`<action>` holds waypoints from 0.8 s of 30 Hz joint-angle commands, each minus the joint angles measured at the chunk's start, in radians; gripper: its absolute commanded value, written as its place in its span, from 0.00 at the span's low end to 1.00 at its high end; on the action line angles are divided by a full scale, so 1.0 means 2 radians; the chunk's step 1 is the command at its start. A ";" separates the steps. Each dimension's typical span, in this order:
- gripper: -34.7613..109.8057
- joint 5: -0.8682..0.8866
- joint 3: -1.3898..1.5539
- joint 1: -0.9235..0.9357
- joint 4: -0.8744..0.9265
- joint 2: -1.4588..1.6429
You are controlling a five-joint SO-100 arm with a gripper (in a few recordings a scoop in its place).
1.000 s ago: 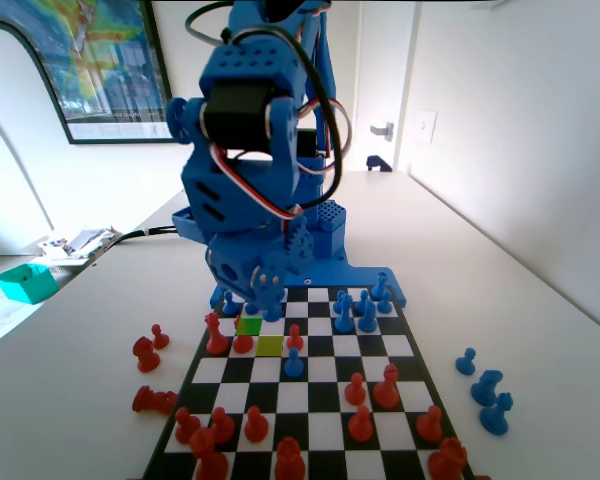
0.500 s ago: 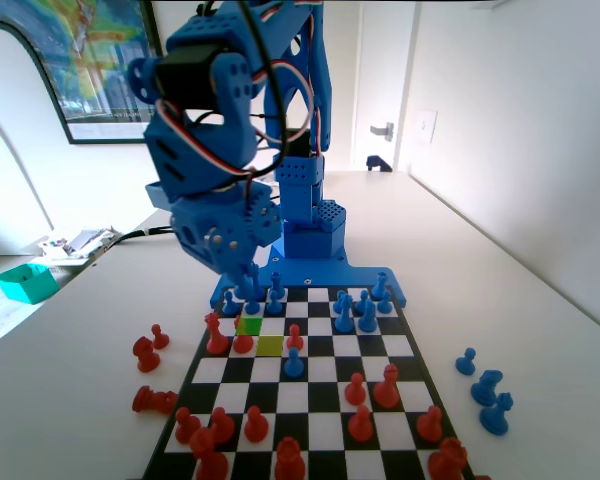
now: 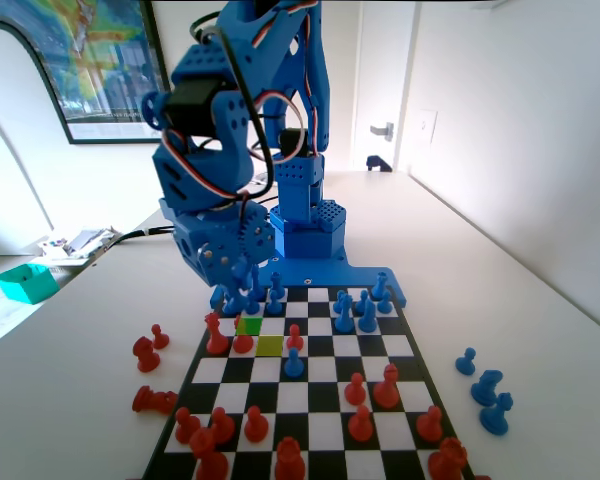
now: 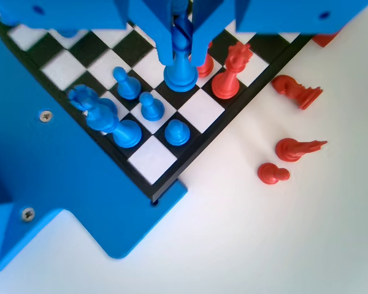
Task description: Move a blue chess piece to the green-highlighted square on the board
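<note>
Blue pawn [image 4: 180, 72] held upright between the narrowed fingers of the gripper [image 4: 183, 38], near the board [image 4: 141, 184] corner by the arm's base; this suits a vertical carry. Green square [image 3: 248, 324] lies just beside, unoccupied.

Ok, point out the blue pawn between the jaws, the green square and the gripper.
blue pawn [image 4: 180, 77]: wrist view, on its flared base.
green square [image 3: 248, 324]: fixed view, on the bare middle of the square.
gripper [image 4: 183, 58]: wrist view, midway between the two fingertips.
</note>
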 commanded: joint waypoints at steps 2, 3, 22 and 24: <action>0.25 0.006 0.038 -0.002 -0.058 0.019; 0.25 0.007 0.047 -0.003 -0.070 0.019; 0.25 0.033 0.070 -0.012 -0.133 -0.004; 0.26 0.030 0.071 -0.012 -0.136 -0.005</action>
